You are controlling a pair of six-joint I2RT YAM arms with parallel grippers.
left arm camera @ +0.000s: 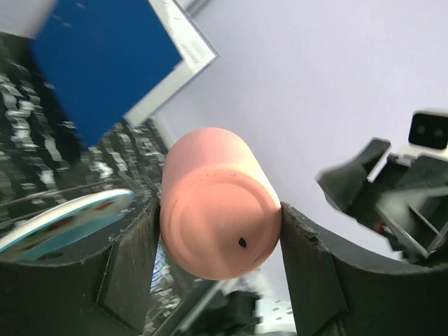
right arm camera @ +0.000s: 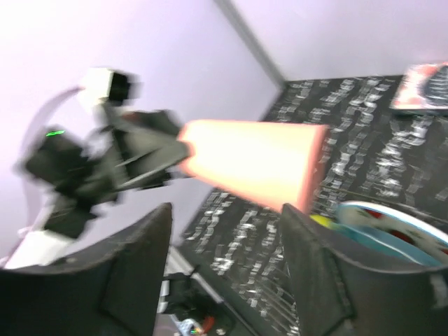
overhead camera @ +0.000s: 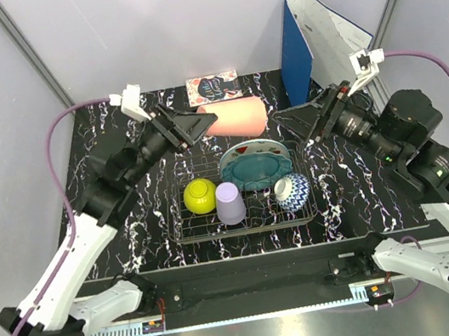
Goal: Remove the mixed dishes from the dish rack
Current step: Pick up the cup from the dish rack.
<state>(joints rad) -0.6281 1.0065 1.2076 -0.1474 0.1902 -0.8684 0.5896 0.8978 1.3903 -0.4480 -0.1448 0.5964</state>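
Black fingers (left arm camera: 129, 266) of the left gripper (left arm camera: 220, 234) pinch the pink cup (left arm camera: 217, 203) at its closed base, one pad on each side. The cup is held in the air just behind the rack (overhead camera: 184, 226), between it and the book (overhead camera: 213, 88) at the back of the table (overhead camera: 99, 137).

The cup lies on its side. Its long axis runs level across the table from left to right, with the base in the left jaws and the wider open mouth pointing at the right gripper (overhead camera: 299, 121). That gripper waits near the mouth with its fingers spread and nothing between them.

This looks like a hand-over from left arm to right. To do it well, the right jaws should come in square to the cup's axis and close around the flared end before the left lets go. The wall there is smooth and tapering, so a grip too near the rim could slip off. The cup should be kept level and clear of the teal plate (overhead camera: 250, 168) and white plate (overhead camera: 248, 146) standing just below.

Also in the rack are the yellow-green bowl (overhead camera: 200, 195), lilac cup (overhead camera: 230, 203) and patterned bowl (overhead camera: 293, 193), none yet unloaded. A blue binder (overhead camera: 295, 48) stands at the far right.
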